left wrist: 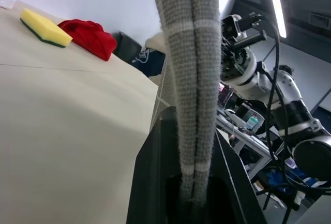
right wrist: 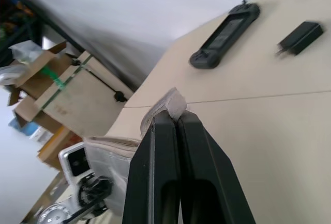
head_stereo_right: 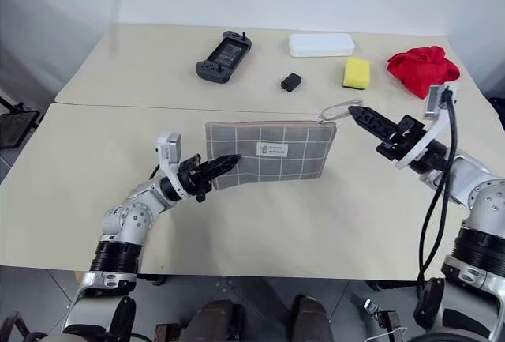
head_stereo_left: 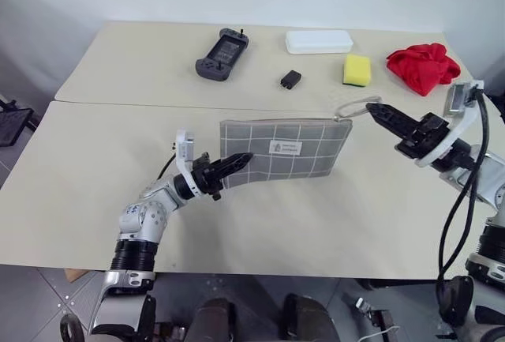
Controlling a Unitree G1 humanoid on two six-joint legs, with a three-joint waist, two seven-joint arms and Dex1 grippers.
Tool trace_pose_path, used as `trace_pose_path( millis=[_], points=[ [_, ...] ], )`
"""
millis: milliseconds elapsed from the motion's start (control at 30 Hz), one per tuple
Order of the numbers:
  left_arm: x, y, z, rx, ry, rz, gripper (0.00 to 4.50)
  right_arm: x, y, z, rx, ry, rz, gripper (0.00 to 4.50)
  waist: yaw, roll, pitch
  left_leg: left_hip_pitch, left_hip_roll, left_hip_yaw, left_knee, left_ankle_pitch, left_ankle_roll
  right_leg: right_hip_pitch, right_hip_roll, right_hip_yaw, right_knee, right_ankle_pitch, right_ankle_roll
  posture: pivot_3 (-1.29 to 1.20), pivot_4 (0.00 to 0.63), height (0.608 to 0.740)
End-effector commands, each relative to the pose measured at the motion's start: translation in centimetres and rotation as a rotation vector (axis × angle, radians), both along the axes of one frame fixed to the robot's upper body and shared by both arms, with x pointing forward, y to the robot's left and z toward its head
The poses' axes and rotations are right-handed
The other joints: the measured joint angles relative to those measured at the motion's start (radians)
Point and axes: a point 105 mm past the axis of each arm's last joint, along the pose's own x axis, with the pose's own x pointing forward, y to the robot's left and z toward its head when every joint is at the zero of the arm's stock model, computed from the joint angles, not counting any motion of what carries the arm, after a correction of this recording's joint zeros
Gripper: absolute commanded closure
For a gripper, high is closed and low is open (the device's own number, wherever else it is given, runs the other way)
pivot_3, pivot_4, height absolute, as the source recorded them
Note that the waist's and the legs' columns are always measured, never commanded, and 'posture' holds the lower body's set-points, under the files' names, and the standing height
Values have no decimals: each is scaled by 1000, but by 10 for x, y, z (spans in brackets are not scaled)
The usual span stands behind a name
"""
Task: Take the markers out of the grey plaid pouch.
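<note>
— Two hands on one pouch, is that right?

— Yes. From the head camera, the grey plaid pouch point(head_stereo_left: 286, 148) hangs stretched above the desk point(head_stereo_left: 95, 192), its long side level and its white label facing the camera. The left hand point(head_stereo_left: 239, 160) is clamped on its lower left corner. The right hand point(head_stereo_left: 375, 110) is pinched on the pale ring pull point(head_stereo_left: 352, 107) at the pouch's upper right corner.

— What else lies on the desk?

— Beyond the pouch, on the far part: a dark game controller point(head_stereo_left: 222, 54), a white box point(head_stereo_left: 319, 41), a small black plug point(head_stereo_left: 290, 80), a yellow sponge point(head_stereo_left: 357, 69) and a red cloth point(head_stereo_left: 423, 66). All are well apart from the pouch.

— And the left wrist camera?

— The pouch's edge runs up between the two black fingers point(left wrist: 150, 182), which are closed tight on the fabric. The sponge and red cloth lie off to one side, and the other arm is behind.

— The right wrist camera?

— Its fingers point(right wrist: 155, 177) are pressed together, with a pale loop caught at the tips. The controller and plug lie farther off on the desk.

— Any markers?

— I cannot see any.
</note>
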Motion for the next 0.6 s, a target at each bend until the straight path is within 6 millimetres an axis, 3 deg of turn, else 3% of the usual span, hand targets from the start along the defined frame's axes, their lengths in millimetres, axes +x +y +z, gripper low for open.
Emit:
trace_pose_path(
  millis=[33, 233, 300, 433, 533, 600],
  points=[
    [-5, 4, -1, 19, -20, -30, 4500, -6, -18, 13, -31, -70, -55, 4442, 3, 0, 0, 0, 0, 0, 0, 0, 0, 0, 0, 0, 0, 0, 0, 0, 150, 740],
    [-4, 5, 5, -3, -72, -16, 4500, -12, -6, 6, -134, -86, -10, 4442, 5, 0, 0, 0, 0, 0, 0, 0, 0, 0, 0, 0, 0, 0, 0, 0, 150, 740],
    [-4, 5, 6, 1, -93, -12, 4500, -14, 1, 6, -127, -68, 22, 4061, 5, 0, 0, 0, 0, 0, 0, 0, 0, 0, 0, 0, 0, 0, 0, 0, 150, 740],
    [-3, 7, -6, 110, -151, -14, 4500, -31, 16, -17, -385, -66, 123, 2932, 8, 1, 0, 0, 0, 0, 0, 0, 0, 0, 0, 0, -1, 0, 0, 0, 150, 740],
    [2, 7, -4, 116, -184, -6, 4500, -48, -4, -32, -491, -39, 156, 1988, 12, 0, 0, 0, 0, 0, 0, 0, 0, 0, 1, 0, -2, 0, 0, 0, 150, 740],
    [-1, 3, -4, 108, -208, -34, 4500, -58, -28, -46, -599, 0, 155, 1988, 29, 0, 0, -1, -1, 0, 0, 0, 0, 1, 0, 0, -3, 1, 1, 0, 150, 740]
  ],
)
